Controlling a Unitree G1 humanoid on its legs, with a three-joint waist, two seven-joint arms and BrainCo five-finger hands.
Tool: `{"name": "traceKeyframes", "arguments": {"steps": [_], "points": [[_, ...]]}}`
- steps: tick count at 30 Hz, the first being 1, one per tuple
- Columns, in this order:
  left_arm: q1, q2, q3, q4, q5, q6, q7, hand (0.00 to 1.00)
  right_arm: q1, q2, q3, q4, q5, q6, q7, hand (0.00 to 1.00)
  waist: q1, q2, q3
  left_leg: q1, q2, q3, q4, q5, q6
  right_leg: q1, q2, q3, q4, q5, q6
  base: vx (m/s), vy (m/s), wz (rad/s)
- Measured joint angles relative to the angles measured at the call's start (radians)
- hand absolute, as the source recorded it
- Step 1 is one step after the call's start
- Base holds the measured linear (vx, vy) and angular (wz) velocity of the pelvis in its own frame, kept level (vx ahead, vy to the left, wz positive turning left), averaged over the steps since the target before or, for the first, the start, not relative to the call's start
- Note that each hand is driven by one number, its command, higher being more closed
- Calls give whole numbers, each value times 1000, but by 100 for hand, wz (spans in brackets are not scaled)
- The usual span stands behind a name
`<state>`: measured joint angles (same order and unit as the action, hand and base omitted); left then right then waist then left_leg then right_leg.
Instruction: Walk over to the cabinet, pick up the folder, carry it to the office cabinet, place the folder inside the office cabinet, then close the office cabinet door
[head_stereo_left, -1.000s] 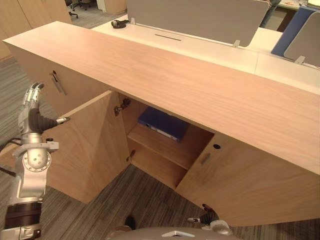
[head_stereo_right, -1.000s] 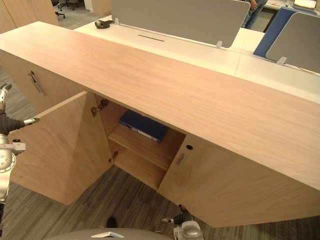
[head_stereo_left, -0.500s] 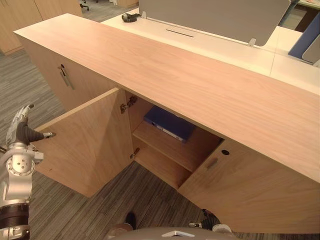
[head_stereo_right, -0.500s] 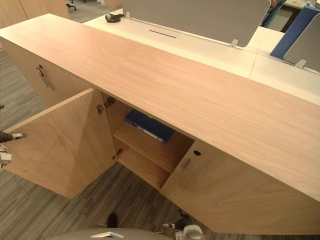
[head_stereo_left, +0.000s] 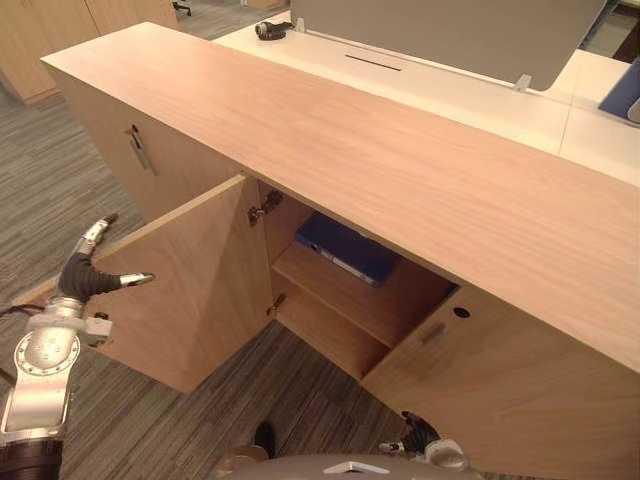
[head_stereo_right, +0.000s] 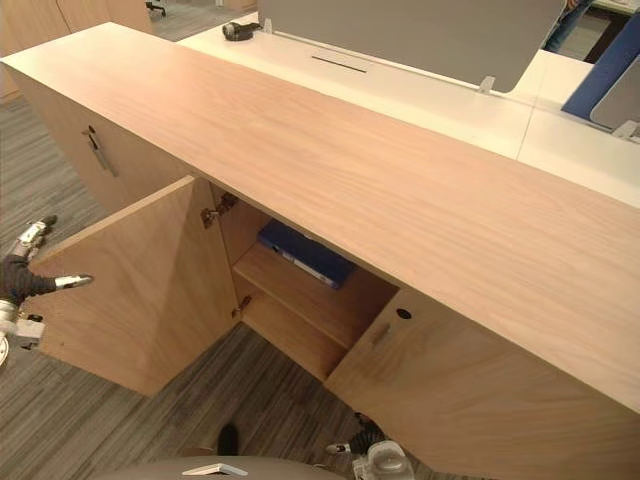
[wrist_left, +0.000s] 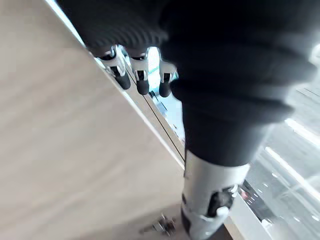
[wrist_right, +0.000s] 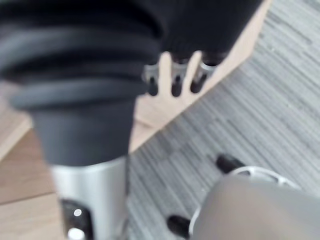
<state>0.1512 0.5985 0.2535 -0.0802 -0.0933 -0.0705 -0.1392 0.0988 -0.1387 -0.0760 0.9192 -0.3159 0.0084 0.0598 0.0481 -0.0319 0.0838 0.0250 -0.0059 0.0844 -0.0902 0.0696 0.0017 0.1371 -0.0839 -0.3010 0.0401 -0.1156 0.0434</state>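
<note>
The blue folder (head_stereo_left: 345, 248) lies flat on the upper shelf inside the office cabinet (head_stereo_left: 400, 150). The cabinet's left door (head_stereo_left: 190, 290) stands swung out. My left hand (head_stereo_left: 82, 278) is at that door's outer edge, fingers straight and thumb pointing across the door's face. In the left wrist view its fingers (wrist_left: 140, 82) reach past the edge of the door (wrist_left: 60, 150). My right hand (head_stereo_right: 366, 440) hangs low in front of the shut right door (head_stereo_left: 490, 400), holding nothing. Its fingers (wrist_right: 172, 80) are relaxed above the carpet.
A neighbouring door with a metal handle (head_stereo_left: 140, 150) lies left of the open one. Behind the cabinet runs a white desk (head_stereo_left: 470, 85) with a grey partition (head_stereo_left: 450, 25) and a small black object (head_stereo_left: 272, 28). Striped carpet (head_stereo_left: 300, 400) covers the floor below.
The camera has shifted. My left hand moved down along the door's outer edge, with the thumb now over the door's face. The folder has not moved.
</note>
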Motion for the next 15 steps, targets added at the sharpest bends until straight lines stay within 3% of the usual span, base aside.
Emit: {"name": "traceKeyframes", "arguments": {"steps": [5, 8, 9, 11, 12, 15], "points": [[41, 22, -60, -70, -162, 5, -52, 0, 8, -16, 62, 0, -6, 0, 6, 0, -1, 0, -2, 4, -3, 5, 0, -4, -4, -10, -15, 11, 11, -9, 16, -47, 19, -3], [61, 16, -245, -107, -259, 28, -114, 0, -10, -19, 87, 0, -6, 0, 4, 0, -14, 0, -11, -11, -7, 17, 0, -3, -2, -36, -18, 25, 19, -10, 21, -19, 39, -14], [88, -15, -347, -77, -290, 58, -121, 0, -24, -17, 105, 0, -7, 0, 2, 0, -27, -1, -11, -14, -7, 31, 0, -2, 1, -48, -19, 45, 18, -6, 20, -1, 37, -32], [112, -110, -423, -20, -295, 99, -126, 0, -45, -6, 106, -2, -6, 1, -4, 0, -42, -11, -15, -21, -5, 53, 0, 1, 9, -62, -18, 68, 14, 4, 25, 32, 36, -37], [115, -176, -422, -3, -282, 113, -121, 0, -45, 1, 102, -4, -6, 1, -7, 0, -46, -20, -16, -27, -5, 61, 0, 1, 11, -67, -17, 75, 12, 12, 28, 55, 27, -25], [114, -254, -384, 9, -184, 113, -83, 0, -26, 6, 98, -3, -6, 13, -7, 0, -48, -27, -16, -20, -6, 70, 1, 1, 12, -62, -17, 78, 8, 16, 27, 51, 12, -8]]}}
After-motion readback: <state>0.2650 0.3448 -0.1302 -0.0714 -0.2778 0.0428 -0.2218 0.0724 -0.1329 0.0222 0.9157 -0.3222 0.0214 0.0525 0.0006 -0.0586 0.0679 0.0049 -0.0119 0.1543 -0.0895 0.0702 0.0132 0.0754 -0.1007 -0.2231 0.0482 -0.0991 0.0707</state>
